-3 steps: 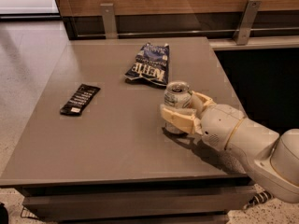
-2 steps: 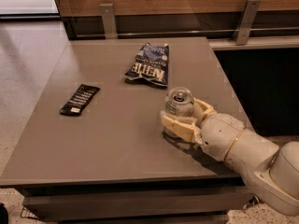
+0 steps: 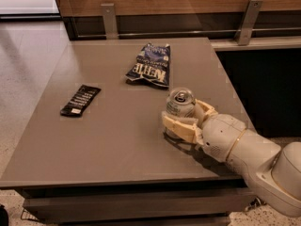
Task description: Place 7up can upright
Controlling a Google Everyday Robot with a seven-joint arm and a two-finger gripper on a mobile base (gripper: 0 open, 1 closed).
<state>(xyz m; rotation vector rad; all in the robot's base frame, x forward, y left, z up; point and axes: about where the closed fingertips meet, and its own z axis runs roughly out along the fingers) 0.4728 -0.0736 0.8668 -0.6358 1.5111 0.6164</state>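
The grey worktop fills most of the view, and nothing loose on it has moved. The robot's cream arm reaches in from the frame's 4 o'clock corner. It sits a touch lower and nearer the 6 o'clock edge than a second ago, with almost no shift in the last fraction of that second. The dark blue chip bag lies flat toward 12 o'clock of the worktop's middle, just where it was. The flat black packet lies at 9 o'clock, well apart from everything else and also unmoved. The gripper is at about 4 o'clock of the middle, its jaws parted around the 7up can and still opening. The can stands upright between them, shiny top and pull tab facing up, at 5 o'clock of the bag. It has drifted slightly toward 6 o'clock with the gripper. Its base is hidden behind the nearer finger.
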